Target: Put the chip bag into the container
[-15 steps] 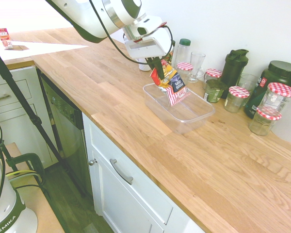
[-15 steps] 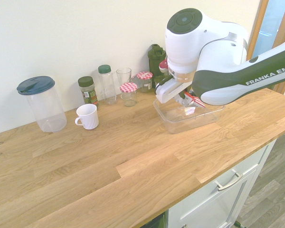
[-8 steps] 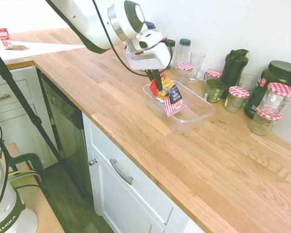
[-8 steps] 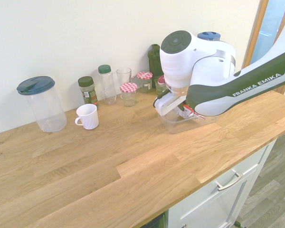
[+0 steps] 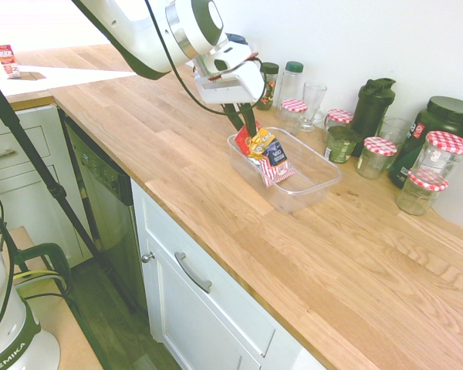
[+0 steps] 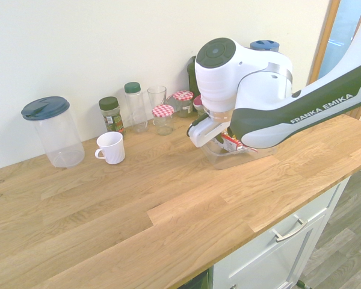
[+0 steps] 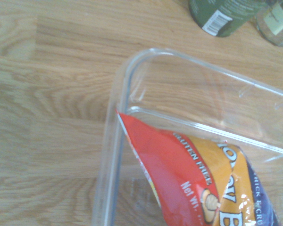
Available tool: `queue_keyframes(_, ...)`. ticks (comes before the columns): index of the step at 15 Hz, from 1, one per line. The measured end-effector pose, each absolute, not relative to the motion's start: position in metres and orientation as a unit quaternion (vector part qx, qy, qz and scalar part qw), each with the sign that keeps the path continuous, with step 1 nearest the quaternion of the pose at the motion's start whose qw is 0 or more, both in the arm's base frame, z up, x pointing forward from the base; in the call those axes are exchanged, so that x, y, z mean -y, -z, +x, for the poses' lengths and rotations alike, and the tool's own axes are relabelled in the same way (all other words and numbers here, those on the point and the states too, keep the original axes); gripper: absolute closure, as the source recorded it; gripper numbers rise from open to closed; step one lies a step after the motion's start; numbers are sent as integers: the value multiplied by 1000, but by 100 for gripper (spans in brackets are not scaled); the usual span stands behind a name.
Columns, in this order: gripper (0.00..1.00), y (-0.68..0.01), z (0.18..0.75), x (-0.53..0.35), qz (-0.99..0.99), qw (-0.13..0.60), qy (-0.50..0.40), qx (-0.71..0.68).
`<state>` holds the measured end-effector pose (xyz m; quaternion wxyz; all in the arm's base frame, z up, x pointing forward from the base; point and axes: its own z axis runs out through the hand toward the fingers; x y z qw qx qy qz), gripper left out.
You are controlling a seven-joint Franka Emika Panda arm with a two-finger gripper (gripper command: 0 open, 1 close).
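A robot gripper (image 5: 241, 117) stands over a clear plastic tub (image 5: 299, 187), its fingers parted. The striped chip bag (image 5: 268, 156) leans inside the tub; lidded jars (image 5: 376, 157) stand near it.

The pale brown wooden countertop (image 5: 216, 223) carried a clear rectangular plastic tub (image 5: 318, 183). Glass jars with red-checked lids (image 5: 376, 156) stood along it near the white wall, and a white ribbed mug (image 6: 111, 149) stood beside a clear, blue-lidded plastic pitcher (image 6: 61, 138).
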<state>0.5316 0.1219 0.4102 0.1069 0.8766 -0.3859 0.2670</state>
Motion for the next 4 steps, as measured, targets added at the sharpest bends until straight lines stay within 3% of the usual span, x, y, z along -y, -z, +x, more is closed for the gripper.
queue_keyframes(4, 0, -441, 519, -143, 875, 89, -288, 378)
